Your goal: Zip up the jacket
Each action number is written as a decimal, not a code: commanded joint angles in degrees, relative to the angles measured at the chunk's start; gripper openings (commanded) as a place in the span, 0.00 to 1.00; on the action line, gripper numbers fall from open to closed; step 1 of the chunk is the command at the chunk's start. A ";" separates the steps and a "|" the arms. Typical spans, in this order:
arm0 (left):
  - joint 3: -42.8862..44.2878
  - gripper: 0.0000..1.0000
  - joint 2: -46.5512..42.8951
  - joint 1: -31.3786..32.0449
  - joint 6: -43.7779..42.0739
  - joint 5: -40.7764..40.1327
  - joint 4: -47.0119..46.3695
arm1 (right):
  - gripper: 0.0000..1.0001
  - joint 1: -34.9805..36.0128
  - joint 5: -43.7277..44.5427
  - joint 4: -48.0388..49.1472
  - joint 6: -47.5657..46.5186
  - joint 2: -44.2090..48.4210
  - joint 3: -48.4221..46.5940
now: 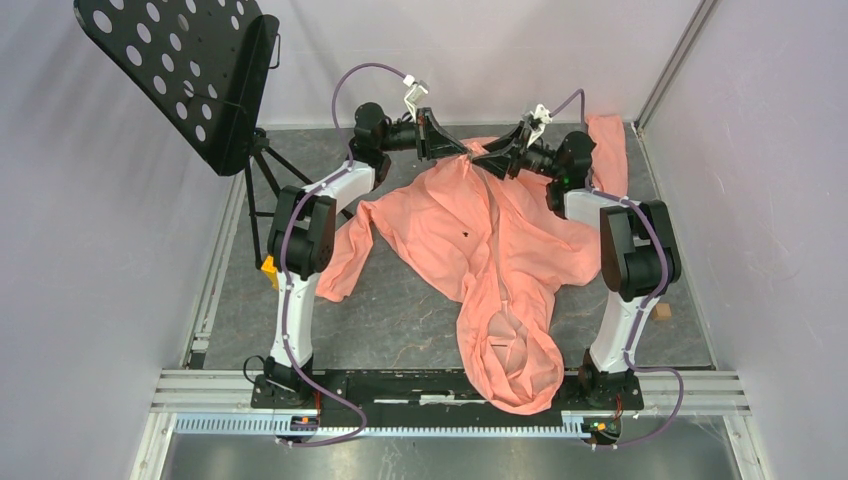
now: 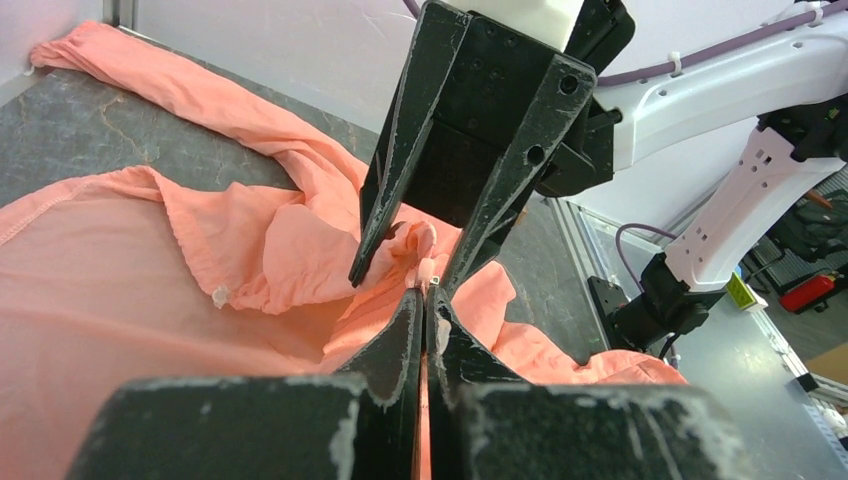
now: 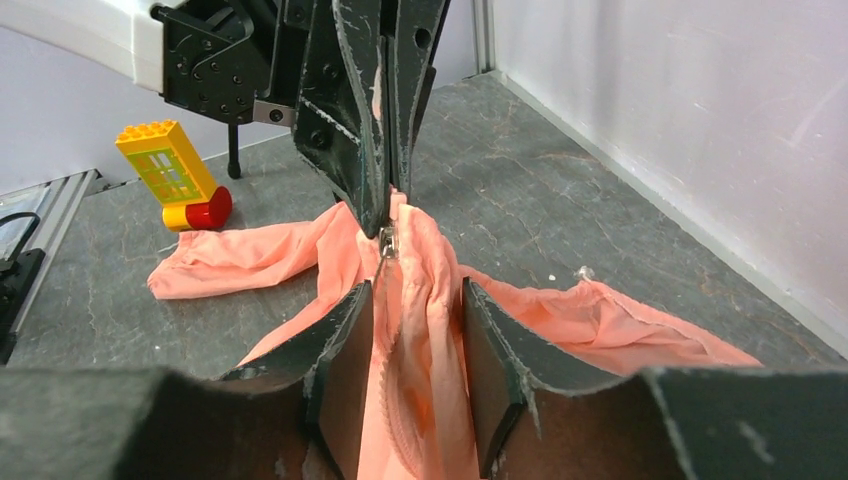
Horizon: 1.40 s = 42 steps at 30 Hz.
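Left jaws pinched shut on the lifted hem of the jacket (image 1: 430,215), by the zipper pull (image 3: 386,242), far centre. Jacket spread on the desk (image 1: 400,310), hood (image 1: 515,365) at the near edge. Right jaws half apart, zipper strip (image 3: 397,415) passing loosely between.

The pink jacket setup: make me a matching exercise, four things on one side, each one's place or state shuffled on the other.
1 left gripper
2 right gripper
3 yellow plastic toy brick
4 salmon-pink fabric jacket's hood

A open
B nearest the arm bases
C shut on the jacket's zipper edge
D beside the left arm

Pairs: 1-C, 2-A, 3-D, 4-B
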<state>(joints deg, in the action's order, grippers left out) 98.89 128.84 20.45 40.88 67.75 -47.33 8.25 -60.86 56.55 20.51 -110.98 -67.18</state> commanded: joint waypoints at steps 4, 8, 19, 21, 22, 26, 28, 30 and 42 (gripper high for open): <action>2.62 0.02 -0.08 0.34 -3.62 -0.22 3.29 | 0.50 -0.78 -1.61 15.56 11.01 -0.37 0.65; 2.80 0.02 -0.08 0.38 -3.88 -0.33 3.85 | 0.48 -1.04 -1.94 20.14 18.17 -2.41 -1.37; 2.72 0.02 -0.08 0.54 -2.35 0.33 1.88 | 0.32 -1.12 -0.20 21.31 20.40 -4.04 -2.77; 2.74 0.02 -0.08 0.58 -2.19 0.29 1.79 | 0.27 -1.07 -0.05 21.27 20.77 -4.39 -3.24; 2.79 0.02 -0.12 0.62 -2.21 0.29 1.77 | 0.26 -1.02 0.02 21.23 20.95 -4.51 -3.33; 2.82 0.02 -0.17 0.76 -2.12 0.46 1.71 | 0.22 -1.00 0.64 20.84 20.97 -4.99 -3.76; 2.80 0.02 -0.19 0.85 -2.04 0.63 1.55 | 0.18 -0.88 0.74 20.94 20.94 -5.03 -3.87; 2.82 0.02 -0.25 0.84 -2.04 0.72 1.62 | 0.08 -0.79 1.01 21.22 20.94 -5.08 -3.88; 5.19 0.02 -0.38 2.31 -10.00 -0.64 13.34 | 0.00 0.40 6.54 26.38 27.65 -6.19 -5.30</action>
<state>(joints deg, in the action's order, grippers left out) 100.84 128.84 21.08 39.11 67.57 -41.71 7.77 -57.69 76.75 45.06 -116.53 -69.23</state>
